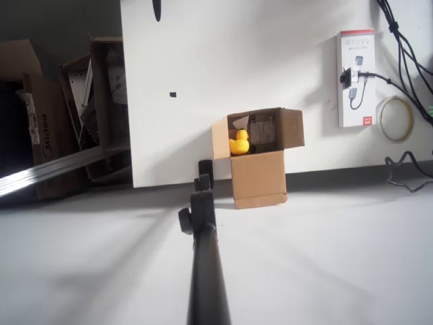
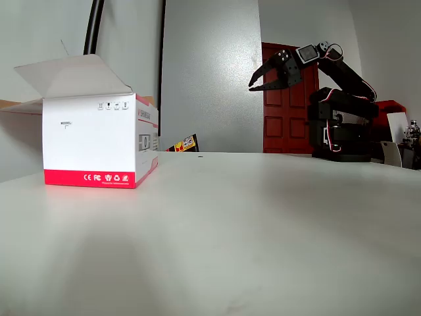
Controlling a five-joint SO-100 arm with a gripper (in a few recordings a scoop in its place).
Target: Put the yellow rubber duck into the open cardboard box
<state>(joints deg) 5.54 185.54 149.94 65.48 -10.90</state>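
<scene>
White table [image 2: 263, 217], gripper [image 2: 255, 85] aloft, shut, empty.

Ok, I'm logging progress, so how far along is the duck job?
It looks done: in the overhead view the yellow rubber duck sits inside the open cardboard box. Nothing is in hand; in the fixed view the gripper hangs shut and empty, raised above the table. Nothing visible remains, apart perhaps from parking the arm.

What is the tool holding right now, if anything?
Nothing. In the fixed view the tool hangs shut and empty in the air. The duck already sits inside the cardboard box, seen from overhead.
</scene>
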